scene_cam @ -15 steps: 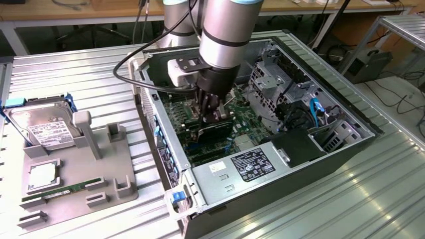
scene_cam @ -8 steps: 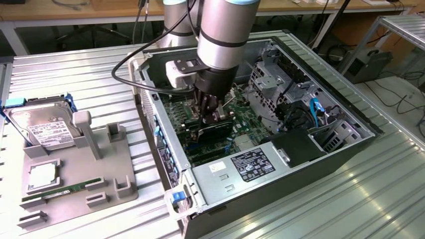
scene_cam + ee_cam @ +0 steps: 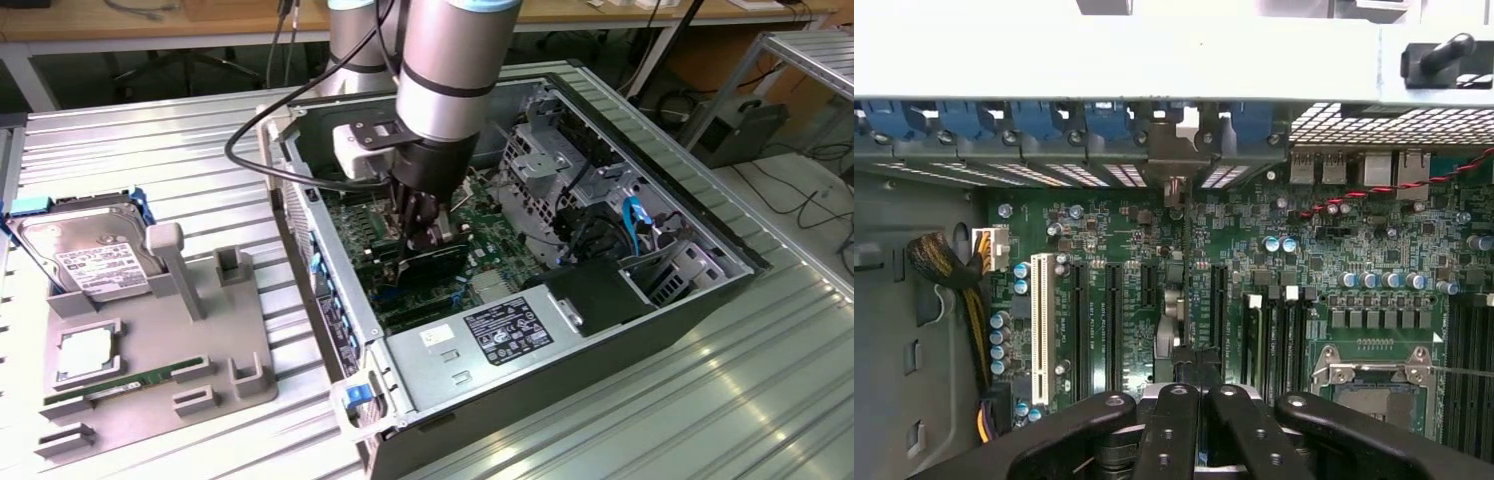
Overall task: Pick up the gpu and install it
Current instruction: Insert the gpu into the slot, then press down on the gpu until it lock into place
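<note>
Exterior view: a ribbed metal table (image 3: 747, 400) carries an open computer case (image 3: 694, 300) of grey sheet steel, lying on its side. Inside it lies a green motherboard (image 3: 501, 250) with long black slots. Toward the exterior view's left stands a grey moulded holder (image 3: 227, 350), bearing a boxy silver hard drive (image 3: 87, 255) with a white label and a slim green memory stick (image 3: 120, 385).

The arm's silver cylinder reaches down into the case. Its black gripper (image 3: 424, 235) is pressed onto the gpu (image 3: 434, 262), a thin flat black card held on edge and standing upright over the motherboard slots. In the wrist view the card (image 3: 1176, 330) appears edge-on as a narrow strip between two slots, pinched between the gripper's (image 3: 1189, 400) rounded black fingers (image 3: 1239, 425).
</note>
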